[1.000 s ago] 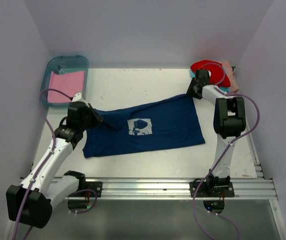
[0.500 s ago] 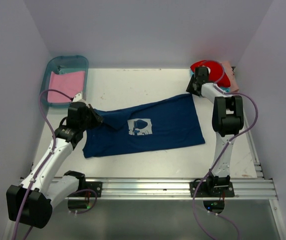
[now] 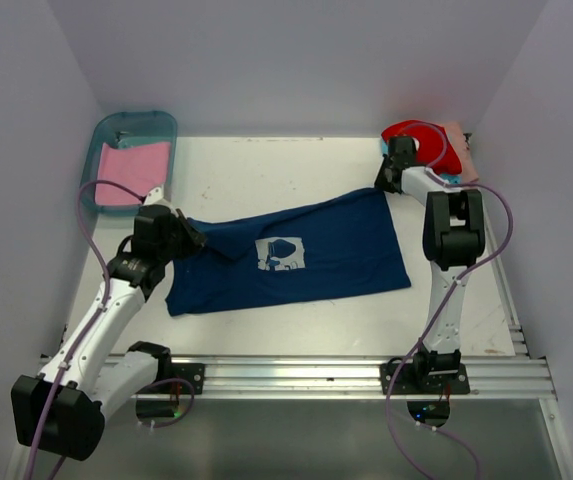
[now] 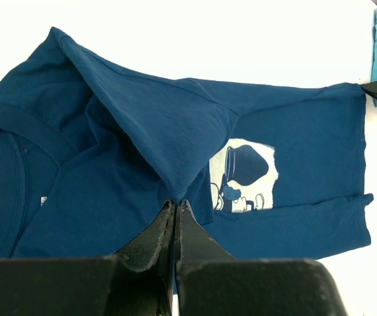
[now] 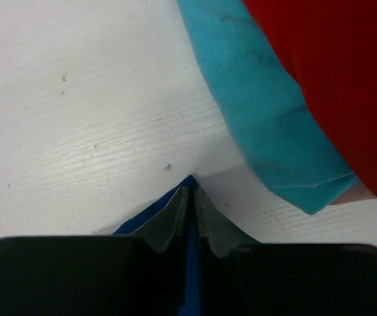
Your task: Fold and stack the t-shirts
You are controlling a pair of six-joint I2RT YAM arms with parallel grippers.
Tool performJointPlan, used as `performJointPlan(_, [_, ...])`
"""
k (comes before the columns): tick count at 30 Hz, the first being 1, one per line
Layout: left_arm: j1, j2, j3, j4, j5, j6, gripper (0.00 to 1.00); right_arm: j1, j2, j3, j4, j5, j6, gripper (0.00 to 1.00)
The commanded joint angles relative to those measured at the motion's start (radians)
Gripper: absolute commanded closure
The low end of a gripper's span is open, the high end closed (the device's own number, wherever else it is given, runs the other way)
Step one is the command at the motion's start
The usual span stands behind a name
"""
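Soft, light and limp, the navy t-shirt point(image 3: 286, 255) lay spread on the surface point(image 3: 266, 170), the left tool point(image 4: 175, 203) pinched on a raised fold near its collar, the right tool point(image 5: 189, 189) clamped on its far hem corner, likely sound holds for sagging cloth.

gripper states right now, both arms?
Left gripper: closed on a fold of the navy t-shirt.
Right gripper: closed on a corner of the same shirt.

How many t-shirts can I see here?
5. The navy shirt lies spread on the table, the pink shirt in the bin far left, and the red shirt, teal shirt and peach shirt are piled far right. More may hide beneath.
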Motion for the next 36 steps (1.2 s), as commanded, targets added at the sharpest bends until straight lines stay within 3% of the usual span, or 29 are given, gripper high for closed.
performJointPlan(1, [0.006,-0.023,0.032,-0.008,-0.006,0.011,1.00,-0.001,0.010,0.045,-0.013,0.013,0.010,1.00])
performJointPlan(22, [0.086,0.006,0.027,0.006,-0.015,0.051,1.00,0.001,-0.224,-0.136,0.173,0.081,-0.018,1.00])
performJointPlan(36, [0.106,0.004,0.114,-0.119,0.011,0.107,1.00,0.018,-0.425,-0.362,0.018,0.068,0.007,1.00])
